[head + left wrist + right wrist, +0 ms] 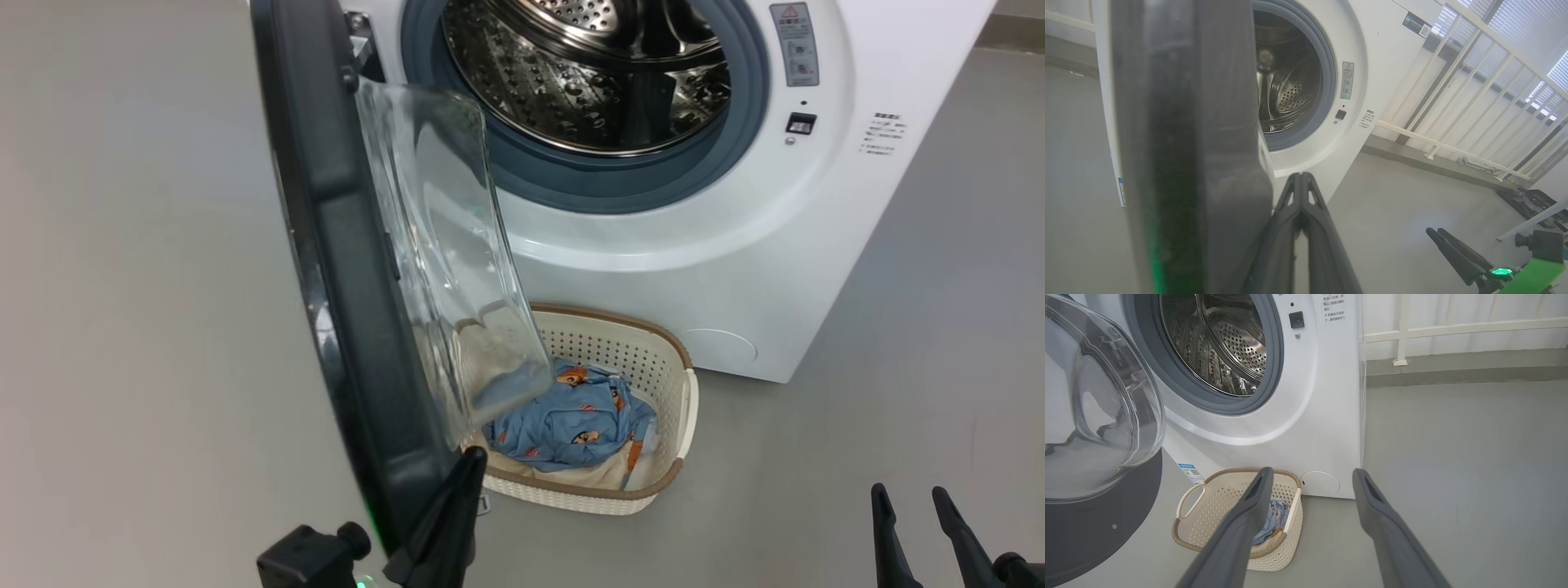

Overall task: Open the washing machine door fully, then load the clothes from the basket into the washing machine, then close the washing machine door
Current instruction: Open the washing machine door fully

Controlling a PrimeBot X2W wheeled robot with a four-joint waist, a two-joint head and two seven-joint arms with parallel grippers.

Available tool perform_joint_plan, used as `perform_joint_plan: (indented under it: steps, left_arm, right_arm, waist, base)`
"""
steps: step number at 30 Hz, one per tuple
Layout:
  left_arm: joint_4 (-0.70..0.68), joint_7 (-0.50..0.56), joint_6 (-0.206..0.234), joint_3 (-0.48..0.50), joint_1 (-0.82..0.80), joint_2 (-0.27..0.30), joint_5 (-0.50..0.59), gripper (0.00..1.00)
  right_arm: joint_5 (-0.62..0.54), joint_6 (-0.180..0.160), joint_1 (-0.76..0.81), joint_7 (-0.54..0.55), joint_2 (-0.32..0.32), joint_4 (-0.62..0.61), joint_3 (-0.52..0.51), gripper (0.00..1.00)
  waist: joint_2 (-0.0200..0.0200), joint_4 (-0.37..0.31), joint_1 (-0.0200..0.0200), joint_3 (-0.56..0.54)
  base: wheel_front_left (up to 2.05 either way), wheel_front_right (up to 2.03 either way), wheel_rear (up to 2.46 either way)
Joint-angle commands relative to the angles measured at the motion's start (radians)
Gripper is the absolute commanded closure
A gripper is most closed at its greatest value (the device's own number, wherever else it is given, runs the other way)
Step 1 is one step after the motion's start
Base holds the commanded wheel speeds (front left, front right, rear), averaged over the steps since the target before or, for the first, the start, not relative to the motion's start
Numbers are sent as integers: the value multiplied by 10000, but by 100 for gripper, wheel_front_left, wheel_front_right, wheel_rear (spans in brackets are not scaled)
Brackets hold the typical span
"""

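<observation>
The washing machine door stood swung out from the left side of the washing machine; it was edge-on to the head camera, with its black rim outermost and its clear glass bowl bulging back toward the machine's front. The left gripper rose from below, in front of the machine's left side; its two fingers were pressed together with nothing between them, tips pointing up at the door's lower edge on the glass side, just beside the rim; whether they touched it could not be told. The basket sat on the floor just in front of the machine's lower front, partly behind the glass bowl; the clothes lay inside it, the blue bear-print fabric on top of the cream cloth. Above it the steel drum showed through the machine's open mouth. The right gripper hung low, in front of the machine's right corner and well apart from it; its fingers pointed toward the machine, spread wide and holding nothing.
</observation>
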Motion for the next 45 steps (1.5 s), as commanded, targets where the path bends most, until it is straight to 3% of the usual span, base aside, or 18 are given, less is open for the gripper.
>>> perform_joint_plan:
  steps: [1,21,34,45]
  left_arm:
    - [-84,-107,312,736,-398,159,136,100]
    - [134,-373,1019,2279,-294,622,-58,100]
    - [2826,-1565,1073,4249,-1284,1233,-629,100]
    - [5072,-2545,935,5326,-2160,1505,-1011,100]
  right_arm:
    - [-4,16,-396,-120,-143,-198,282,0]
    - [-9,16,-439,-120,-248,-185,389,0]
    - [38,16,-412,-120,-446,-121,574,0]
    - [67,16,-331,-120,-569,-56,617,0]
  waist:
    - [0,147,0,42]
    - [0,1115,0,183]
    - [0,756,0,146]
    - [0,435,0,38]
  base:
    - [0,0,0]
    - [0,0,0]
    - [0,0,0]
    - [0,0,0]
